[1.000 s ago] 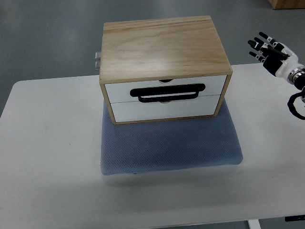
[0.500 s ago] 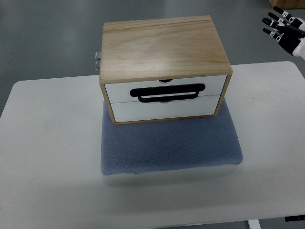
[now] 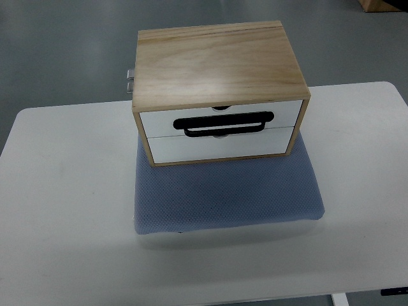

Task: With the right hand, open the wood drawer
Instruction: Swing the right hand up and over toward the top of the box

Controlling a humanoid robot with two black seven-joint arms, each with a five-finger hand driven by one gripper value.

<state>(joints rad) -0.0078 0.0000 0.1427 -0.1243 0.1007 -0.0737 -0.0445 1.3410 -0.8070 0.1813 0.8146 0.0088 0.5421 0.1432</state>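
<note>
While the white rectangular table (image 3: 70,210) fills the top view, only a black sliver of a robot hand shows in it, at the top right corner, so how the fingers are set cannot be told. A light wooden two-drawer cabinet (image 3: 217,64) sits toward the far edge of the table, roughly midway between its left and right edges, its back overhanging that far edge. It rests on the far part of a blue-grey textured foam mat (image 3: 229,197), which spreads out toward the near edge in front of it. Both white drawer fronts sit flush with the wooden frame: the upper drawer (image 3: 159,120) and the lower drawer (image 3: 217,146) are shut. A black loop handle (image 3: 224,124) lies across the seam between the two fronts. A small metal fitting (image 3: 130,81) juts out from the cabinet's left side near its back.
</note>
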